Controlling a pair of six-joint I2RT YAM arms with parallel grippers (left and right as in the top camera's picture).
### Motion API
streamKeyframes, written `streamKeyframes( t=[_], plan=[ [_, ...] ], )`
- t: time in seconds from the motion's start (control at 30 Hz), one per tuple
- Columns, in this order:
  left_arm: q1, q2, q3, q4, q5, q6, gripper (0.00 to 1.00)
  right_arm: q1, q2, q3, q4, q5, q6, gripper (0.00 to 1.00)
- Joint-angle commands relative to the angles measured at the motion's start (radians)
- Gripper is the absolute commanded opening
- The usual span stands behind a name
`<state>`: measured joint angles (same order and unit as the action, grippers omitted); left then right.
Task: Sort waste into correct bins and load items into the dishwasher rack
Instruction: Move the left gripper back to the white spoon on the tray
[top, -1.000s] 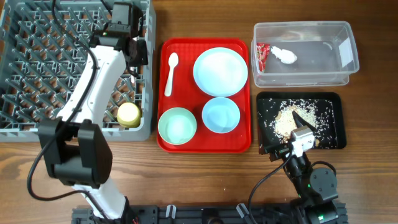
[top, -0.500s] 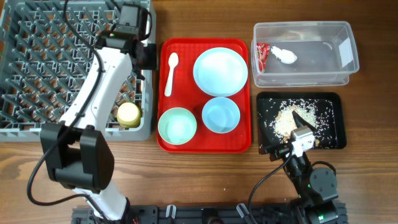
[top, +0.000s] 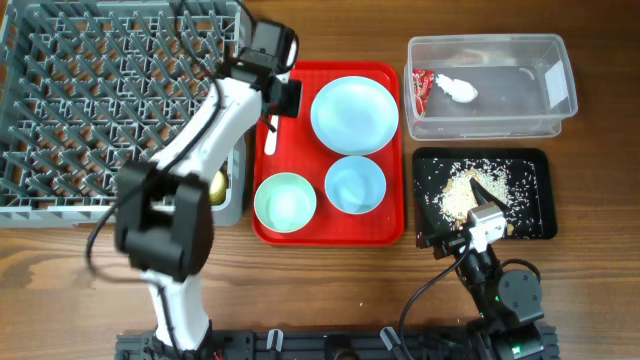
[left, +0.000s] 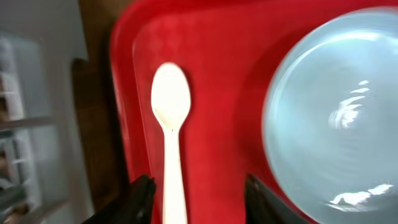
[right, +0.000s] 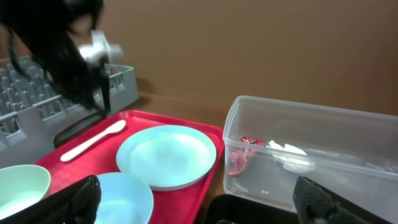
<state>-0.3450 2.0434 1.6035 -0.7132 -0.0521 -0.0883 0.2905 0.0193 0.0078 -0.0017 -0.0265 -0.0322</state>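
- Overhead view shows you that the waste part looks finished: the red wrapper (top: 421, 88) and the white napkin (top: 457, 90) lie in the clear tub (top: 560, 60), and the crumbs (top: 462, 192) lie in the black tray (top: 535, 215).
- Of the loading, only the cup (top: 217, 187) sits in the dishwasher rack (top: 60, 110), at its near right corner, half hidden by the arm.
- You have left to load the plate (top: 354, 115), the blue bowl (top: 354, 185), the greenish bowl (top: 285, 200) and the spoon (left: 169, 143), all on the red tray (top: 392, 228). You will find no fork in view.
- The spoon lies along the tray's left side. Its long axis runs far to near, bowl end to the far edge, handle toward the robot's base.
- Your left end effector (left: 198, 202) hangs over the handle, fingers partly apart on either side of it, not gripping.
- Your right end effector (right: 202, 202) is wide open and holds nothing, above the black tray.
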Motion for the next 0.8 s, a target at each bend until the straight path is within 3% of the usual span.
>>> streamKeyframes(
  t=[0.0, 0.33, 0.57, 0.77],
  plan=[
    [0.007, 0.104, -0.003, 0.015, -0.024, -0.005, 0.42, -0.008, -0.014, -0.003, 0.005, -0.019, -0.013, 1.0],
    [0.007, 0.162, -0.003, 0.029, -0.024, -0.005, 0.38, -0.008, -0.014, -0.003, 0.005, -0.019, -0.013, 1.0],
    [0.005, 0.162, -0.003, 0.029, 0.04, -0.005, 0.24, -0.008, -0.014, -0.003, 0.005, -0.019, -0.014, 1.0],
    [0.004, 0.162, -0.003, 0.028, 0.071, -0.005, 0.04, -0.008, -0.014, -0.003, 0.005, -0.019, -0.014, 1.0]
  ],
)
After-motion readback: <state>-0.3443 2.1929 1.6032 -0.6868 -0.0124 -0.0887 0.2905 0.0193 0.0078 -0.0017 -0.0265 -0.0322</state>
